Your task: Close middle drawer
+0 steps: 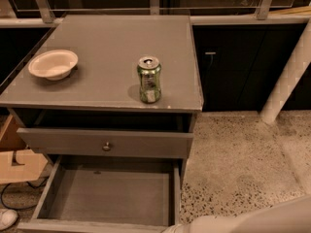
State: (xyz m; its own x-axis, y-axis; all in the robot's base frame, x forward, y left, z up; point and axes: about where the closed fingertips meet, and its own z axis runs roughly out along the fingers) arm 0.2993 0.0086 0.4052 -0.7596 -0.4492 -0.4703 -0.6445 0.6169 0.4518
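While the middle drawer (109, 195) stands pulled far out from the grey cabinet, its plain grey inside bare and its front running along the bottom edge of the view, the closing push looks not yet begun. A pale robot arm (257, 217) comes in from the bottom right corner. Its tool (175, 228) lies at the bottom edge, just beside the drawer's front right corner, and is mostly cut off. It is clenched, but I cannot tell whether it touches the drawer.

The step in hand appears to be the approach. The next move likely calls for setting the tool flat against the drawer front and pushing straight back toward the cabinet, kept square so the drawer does not jam on its runners.

Above it, the top drawer (146, 143) with a small round knob (107, 146) stands slightly out, leaving a dark gap under the worktop (107, 38). On the grey worktop sit a shallow white bowl (53, 64) at the left and a green can (149, 79) upright near the front edge, well apart.

The floor (233, 154) is speckled stone. Dark cupboards (233, 67) and a white post (286, 79) stand to the right; cardboard (19, 164) and a white shoe (6, 218) lie at the left.
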